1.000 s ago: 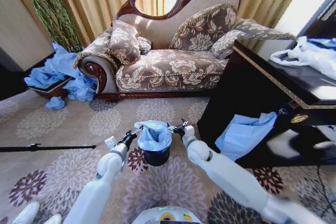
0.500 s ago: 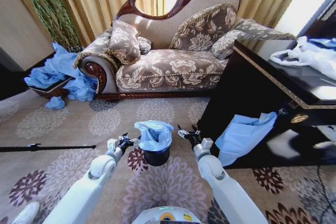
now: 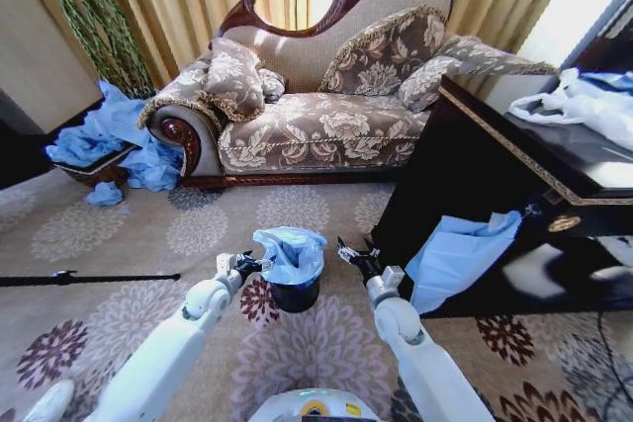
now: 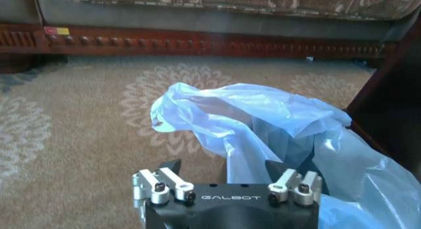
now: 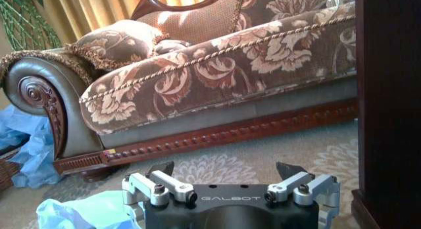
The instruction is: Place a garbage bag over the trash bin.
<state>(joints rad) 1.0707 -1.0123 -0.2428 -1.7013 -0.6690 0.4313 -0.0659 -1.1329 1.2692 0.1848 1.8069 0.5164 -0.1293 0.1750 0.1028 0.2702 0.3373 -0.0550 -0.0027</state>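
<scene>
Thin blue garbage bag (image 3: 289, 253) draped loosely over small black trash bin (image 3: 296, 295) on patterned carpet, before a sofa.

Left gripper (image 3: 248, 265) just beside bag, right gripper (image 3: 350, 254) apart; both jaws spread, empty. Probably light, limp, slippery film: best pinched at the crumpled rim.

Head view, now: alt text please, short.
A small black trash bin stands on a flowered carpet with a light-blue garbage bag bunched over its top. The left tool is at the bag's edge; the right tool is open, just apart from it. Behind stands an ornate sofa.
</scene>
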